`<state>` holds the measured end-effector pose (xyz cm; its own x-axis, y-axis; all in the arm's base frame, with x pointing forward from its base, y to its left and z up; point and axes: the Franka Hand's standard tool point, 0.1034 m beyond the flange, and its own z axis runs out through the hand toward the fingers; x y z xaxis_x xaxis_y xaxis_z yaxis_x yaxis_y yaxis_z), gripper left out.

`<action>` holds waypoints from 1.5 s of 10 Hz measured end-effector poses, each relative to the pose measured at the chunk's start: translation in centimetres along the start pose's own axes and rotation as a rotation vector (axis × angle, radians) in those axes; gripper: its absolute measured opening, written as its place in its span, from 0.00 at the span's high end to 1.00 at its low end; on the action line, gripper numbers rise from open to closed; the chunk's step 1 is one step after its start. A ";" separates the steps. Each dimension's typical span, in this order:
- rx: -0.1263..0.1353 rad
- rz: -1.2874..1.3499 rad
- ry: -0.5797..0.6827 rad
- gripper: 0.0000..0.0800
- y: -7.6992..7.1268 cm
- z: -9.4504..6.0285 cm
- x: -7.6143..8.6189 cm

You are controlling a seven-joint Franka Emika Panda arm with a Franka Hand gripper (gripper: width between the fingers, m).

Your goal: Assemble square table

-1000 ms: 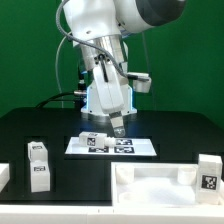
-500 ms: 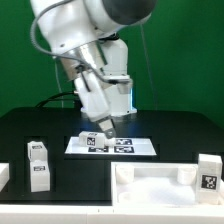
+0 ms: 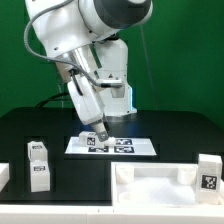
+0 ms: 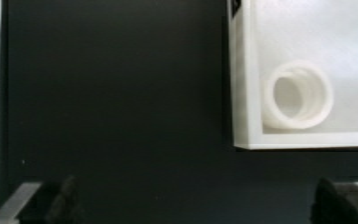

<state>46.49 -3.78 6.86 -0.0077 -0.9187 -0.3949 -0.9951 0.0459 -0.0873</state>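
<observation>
The gripper point(image 3: 101, 134) hangs wide-jawed above bare table in front of the marker board point(image 3: 125, 146), and I have bare black table point(image 3: 175, 130) on every side of that board. On the exterior view's left, a rear leg point(image 3: 38, 152) and a front leg point(image 3: 40, 177) lie close together, blocking a low sweep. The square top point(image 3: 150, 172) fills the foreground on that view's right with its raised rim, a third leg point(image 3: 208, 172) standing in its corner. Between legs and top runs an open lane. In the wrist view, only bare table shows between the fingers point(image 4: 43, 200).

No readable words or numbers are showing. Only black-and-white patterned tags are showing, on the marker board point(image 3: 146, 148), the white block lying on it and the white block legs point(image 3: 39, 165).
</observation>
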 end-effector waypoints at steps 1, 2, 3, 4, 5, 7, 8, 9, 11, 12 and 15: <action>-0.001 0.002 0.000 0.19 0.1 0.0 0.1; -0.011 0.016 -0.036 0.19 0.7 0.1 0.5; -0.025 0.044 -0.121 0.19 1.5 -0.1 0.5; -0.037 0.089 -0.222 0.19 2.2 -0.6 0.6; -0.044 0.122 -0.253 0.19 2.2 -0.6 1.1; -0.068 0.127 -0.246 0.19 2.4 0.2 0.3; -0.104 0.110 -0.232 0.19 2.8 0.8 -0.3; -0.156 0.049 -0.208 0.19 3.3 1.1 -0.6; -0.183 -0.006 -0.207 0.19 4.2 0.8 -0.7; -0.197 -0.025 -0.195 0.19 4.5 0.4 -0.3; -0.192 -0.034 -0.190 0.19 4.4 -0.1 -0.3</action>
<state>42.12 -3.31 6.73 0.0266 -0.8278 -0.5604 -0.9951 -0.0754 0.0641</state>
